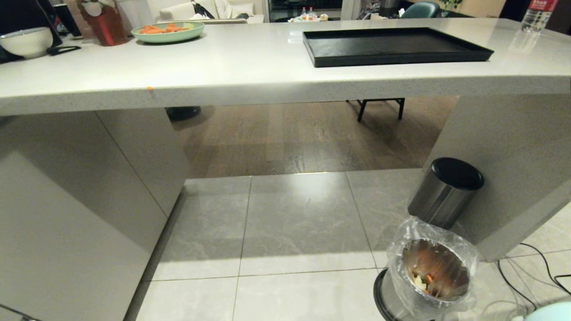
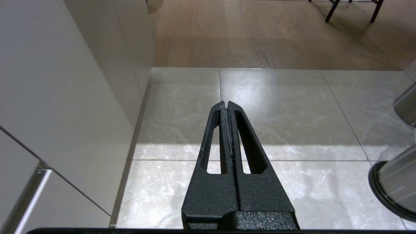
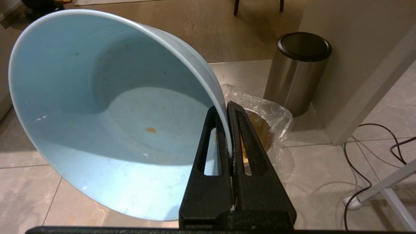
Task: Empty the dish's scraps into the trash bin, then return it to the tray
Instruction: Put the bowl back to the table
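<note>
My right gripper point(image 3: 226, 109) is shut on the rim of the dish point(image 3: 97, 130), a light-blue bowl held tilted low over the floor. Only small orange smears show inside it. A sliver of the dish point(image 1: 551, 312) shows in the head view's bottom right corner. The trash bin point(image 1: 435, 272), lined with a clear bag, stands on the floor just beyond it, with the scraps point(image 1: 421, 281) lying inside. In the right wrist view the trash bin point(image 3: 266, 120) sits behind the fingers. The black tray point(image 1: 397, 47) lies empty on the counter. My left gripper point(image 2: 226, 104) hangs shut and empty over the floor tiles.
A steel cylinder with a black lid point(image 1: 446, 191) stands behind the bin against the counter's support. Cables point(image 1: 535, 272) trail on the floor at the right. On the counter are a pale-green plate of carrots point(image 1: 168, 30), a white bowl point(image 1: 26, 41) and a water bottle point(image 1: 537, 13).
</note>
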You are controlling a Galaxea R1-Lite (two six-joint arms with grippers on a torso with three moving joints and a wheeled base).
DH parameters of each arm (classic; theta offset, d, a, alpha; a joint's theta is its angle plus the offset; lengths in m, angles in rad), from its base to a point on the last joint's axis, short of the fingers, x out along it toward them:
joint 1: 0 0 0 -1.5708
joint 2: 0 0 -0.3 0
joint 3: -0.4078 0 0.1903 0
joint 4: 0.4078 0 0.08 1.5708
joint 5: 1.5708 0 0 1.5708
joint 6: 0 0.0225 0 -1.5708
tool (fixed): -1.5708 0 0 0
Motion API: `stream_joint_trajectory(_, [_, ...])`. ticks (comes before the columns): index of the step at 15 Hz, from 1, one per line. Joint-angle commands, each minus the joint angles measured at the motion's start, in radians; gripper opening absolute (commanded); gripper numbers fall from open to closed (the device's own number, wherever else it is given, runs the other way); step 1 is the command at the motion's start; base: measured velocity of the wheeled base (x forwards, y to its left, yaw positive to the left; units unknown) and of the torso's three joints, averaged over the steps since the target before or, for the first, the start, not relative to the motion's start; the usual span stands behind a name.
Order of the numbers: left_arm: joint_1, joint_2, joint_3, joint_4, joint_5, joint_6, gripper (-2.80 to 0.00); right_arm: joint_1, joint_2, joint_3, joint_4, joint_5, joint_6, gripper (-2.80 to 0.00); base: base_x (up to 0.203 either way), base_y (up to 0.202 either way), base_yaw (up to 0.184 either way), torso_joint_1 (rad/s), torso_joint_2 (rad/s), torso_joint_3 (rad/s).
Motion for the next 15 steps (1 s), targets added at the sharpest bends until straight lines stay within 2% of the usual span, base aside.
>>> stream_joint_trajectory(1, [-0.001,0.001,0.0,0.0,0.001,-0.001,-2.8,-0.001,0.001,0.0,-0.001,0.0,0.0,-2.8,0.0,-0.095,0.003,-0.001,0.0,0.004])
stream_joint_trajectory(15, [0.0,0.001,0.0,0.0,0.001,-0.001,-2.8,-0.001,0.001,0.0,-0.001,0.0,0.0,-2.8,0.0,0.0,0.0,0.0,0.0,0.0])
